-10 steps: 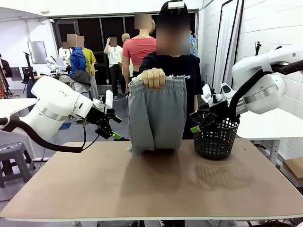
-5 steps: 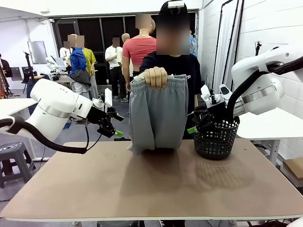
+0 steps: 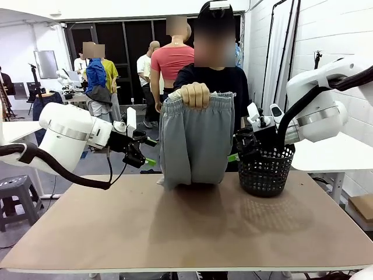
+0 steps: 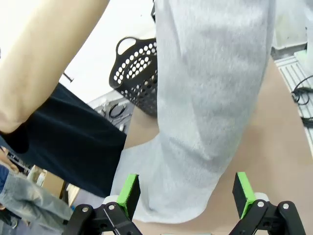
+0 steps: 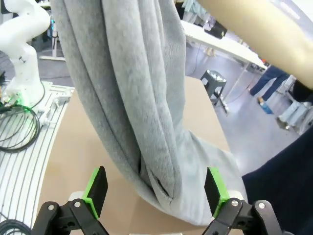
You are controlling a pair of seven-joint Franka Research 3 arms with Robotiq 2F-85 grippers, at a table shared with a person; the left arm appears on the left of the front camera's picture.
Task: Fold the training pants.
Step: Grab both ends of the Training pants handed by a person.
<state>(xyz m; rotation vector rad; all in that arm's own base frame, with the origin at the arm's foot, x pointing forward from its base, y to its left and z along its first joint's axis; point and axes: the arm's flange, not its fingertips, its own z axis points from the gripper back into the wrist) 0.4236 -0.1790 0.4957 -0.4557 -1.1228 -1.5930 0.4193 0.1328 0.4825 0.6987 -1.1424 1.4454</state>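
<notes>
Left claw (image 3: pixel 148 152) and right claw (image 3: pixel 236 150) hover open beside training pants (image 3: pixel 195 143) that a hand (image 3: pixel 195 94) dangles by the waistband (image 3: pixel 220 98), seemingly for grabbing.

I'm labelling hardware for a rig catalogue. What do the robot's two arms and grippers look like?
The left arm and right arm are glossy white with rounded joints; a black cable runs along each. The left gripper and right gripper are black, two-fingered, with green pads.
</notes>
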